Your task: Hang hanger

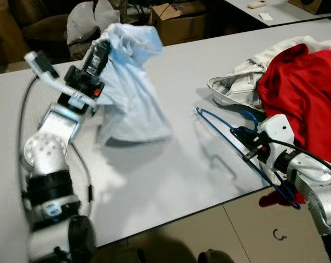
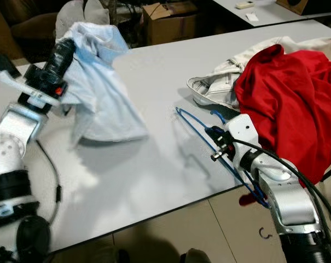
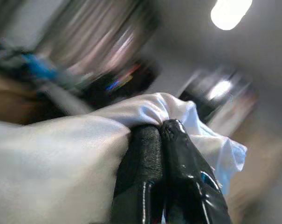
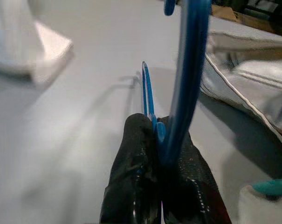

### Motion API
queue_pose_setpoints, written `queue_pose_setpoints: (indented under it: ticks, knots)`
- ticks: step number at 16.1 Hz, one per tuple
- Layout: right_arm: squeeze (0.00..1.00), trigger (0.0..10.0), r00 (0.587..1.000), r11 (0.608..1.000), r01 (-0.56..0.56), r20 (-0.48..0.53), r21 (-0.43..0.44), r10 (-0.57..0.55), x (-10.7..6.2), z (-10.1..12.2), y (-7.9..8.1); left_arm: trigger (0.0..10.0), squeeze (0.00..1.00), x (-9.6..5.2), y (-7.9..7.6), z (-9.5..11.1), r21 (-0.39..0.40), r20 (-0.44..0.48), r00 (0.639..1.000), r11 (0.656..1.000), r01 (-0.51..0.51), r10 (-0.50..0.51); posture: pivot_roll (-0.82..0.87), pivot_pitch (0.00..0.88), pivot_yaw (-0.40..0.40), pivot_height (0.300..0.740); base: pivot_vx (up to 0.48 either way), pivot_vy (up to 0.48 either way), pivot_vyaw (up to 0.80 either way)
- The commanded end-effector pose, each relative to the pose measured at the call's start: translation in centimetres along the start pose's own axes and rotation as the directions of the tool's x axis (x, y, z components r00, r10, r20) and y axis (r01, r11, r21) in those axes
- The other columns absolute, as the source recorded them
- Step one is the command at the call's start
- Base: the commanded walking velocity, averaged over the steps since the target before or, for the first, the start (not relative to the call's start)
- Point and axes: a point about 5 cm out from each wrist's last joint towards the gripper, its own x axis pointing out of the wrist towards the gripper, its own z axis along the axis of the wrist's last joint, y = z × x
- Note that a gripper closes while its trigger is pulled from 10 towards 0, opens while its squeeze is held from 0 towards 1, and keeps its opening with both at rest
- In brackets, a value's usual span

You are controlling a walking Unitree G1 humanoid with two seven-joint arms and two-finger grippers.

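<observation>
While the left end effector (image 1: 101, 48) is raised above the far left part of the grey surface (image 1: 170, 170), its two black fingers (image 3: 150, 154) are pressed together on a fold of a pale blue shirt (image 1: 129, 87), which hangs from the pinch and drapes down so that its lower edge rests on the surface. On the right, the right end effector (image 1: 243, 137) is clamped shut on a blue wire hanger (image 1: 231, 145); in the right wrist view the fingers (image 4: 136, 186) close tightly around the blue wire (image 4: 185, 84), with no gap between them. From the grip the hanger runs out over the surface near its front edge, one end reaching toward the middle of the surface and the other end extending back past the wrist and beyond the edge, above the tiled floor (image 1: 253, 230). A shadow of the hanger falls on the surface just beneath it, so it appears lifted rather than lying flat. Beside the right arm, a red garment (image 1: 302, 93) is heaped on the right side of the surface, partly lying over a white jacket (image 1: 236, 87) that spreads out toward the hanger. A small dark hook-shaped object (image 1: 278, 235) lies on the floor below the right arm. Behind the surface stands a cardboard box (image 1: 179, 22), and a second light table (image 1: 274, 8) shows at the far right.
</observation>
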Motion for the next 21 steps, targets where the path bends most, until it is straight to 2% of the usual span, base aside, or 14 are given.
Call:
queue_pose_setpoints:
  ticks: [1,2,3,4,5,7,8,10,11,16,17,18,19,21]
  knots:
    - [0.0,10.0,0.998,1.0,-0.001,0.056,-0.011,0.001,0.2,1.2,-0.2,0.0,0.0,1.0,-0.4,-2.1,0.214,-0.18,0.982,0.977,-0.026,0.065,-0.12,0.0,0.055,0.74,0.0,0.0,0.0]
    - [0.0,10.0,0.998,1.0,0.005,0.066,-0.008,-0.004,0.2,1.3,-0.3,0.0,0.0,1.0,-0.5,-2.7,0.251,-0.23,0.97,0.968,-0.012,0.072,-0.11,0.0,0.053,0.74,0.0,0.0,0.0]
    - [0.0,10.0,0.997,1.0,0.026,0.079,-0.003,-0.026,0.1,1.6,-0.6,3.5,0.0,0.9,-0.6,-4.0,0.367,-0.334,0.937,0.93,0.027,0.105,-0.11,0.0,0.054,0.74,0.0,0.0,0.0]
    - [0.0,10.0,0.994,0.999,0.045,0.096,-0.003,-0.045,-0.1,1.9,-0.9,10.0,0.0,0.8,-0.8,-4.9,0.387,-0.397,0.91,0.921,0.052,0.116,-0.11,0.0,0.056,0.74,0.0,0.0,0.0]
    - [0.0,10.0,0.993,0.998,0.055,0.102,-0.006,-0.055,-0.3,2.2,-1.1,10.0,0.0,0.9,-1.1,-4.8,0.347,-0.382,0.919,0.936,0.05,0.092,-0.12,0.0,0.061,0.74,0.0,0.0,0.0]
    - [0.0,10.0,0.991,0.996,0.092,0.103,-0.016,-0.09,-1.1,2.4,-1.8,10.0,1.0,0.8,-1.3,-4.1,0.376,-0.387,0.92,0.922,0.091,0.067,-0.12,0.0,0.061,0.74,0.0,0.0,0.0]
    - [0.0,10.0,0.99,0.995,0.099,0.103,-0.016,-0.096,-1.2,2.4,-2.0,10.0,1.0,0.7,-1.4,-4.1,0.373,-0.408,0.911,0.921,0.115,0.052,-0.12,0.0,0.062,0.74,0.0,0.0,0.0]
    - [0.0,10.0,0.989,0.993,0.119,0.095,-0.018,-0.117,-2.0,2.3,-2.5,10.0,1.0,-1.0,-2.8,-4.8,0.271,-0.614,0.782,0.903,0.333,-0.104,-0.12,0.0,0.065,0.74,0.0,0.0,0.0]
    - [0.0,10.0,0.989,0.993,0.119,0.095,-0.018,-0.117,-2.0,2.2,-2.4,10.0,1.0,-1.1,-2.7,-4.7,0.268,-0.618,0.78,0.906,0.327,-0.098,-0.13,0.0,0.068,0.74,0.0,0.0,0.0]
    - [0.0,10.0,0.99,0.993,0.116,0.082,-0.005,-0.115,-2.4,1.8,-1.5,10.0,1.0,-1.2,-0.4,-4.3,0.506,-0.6,0.791,0.823,0.257,0.122,-0.13,0.0,0.07,0.74,0.0,0.0,0.0]
    - [0.0,10.0,0.99,0.993,0.114,0.086,0.0,-0.114,-2.6,1.9,-1.4,10.0,1.0,-1.7,0.9,-3.8,0.63,-0.602,0.768,0.721,0.288,0.219,-0.13,0.0,0.07,0.74,0.0,0.0,0.0]
    - [0.0,10.0,0.99,0.994,0.106,0.091,0.009,-0.107,-3.0,1.8,-1.2,10.0,0.69,-2.7,2.0,-3.9,0.672,-0.651,0.71,0.639,0.375,0.268,-0.13,0.0,0.069,0.74,0.0,0.0,0.0]
    - [0.0,10.0,0.991,0.995,0.099,0.093,0.015,-0.1,-3.2,1.7,-1.1,10.0,0.0,-3.0,2.3,-4.2,0.67,-0.682,0.681,0.602,0.434,0.267,-0.14,0.0,0.068,0.74,0.0,0.0,0.0]
    - [0.0,10.0,0.992,0.996,0.086,0.09,0.021,-0.088,-3.6,1.4,-0.9,10.0,0.0,-2.6,2.1,-5.4,0.634,-0.727,0.657,0.558,0.535,0.196,-0.15,0.0,0.081,0.74,0.0,0.0,0.0]
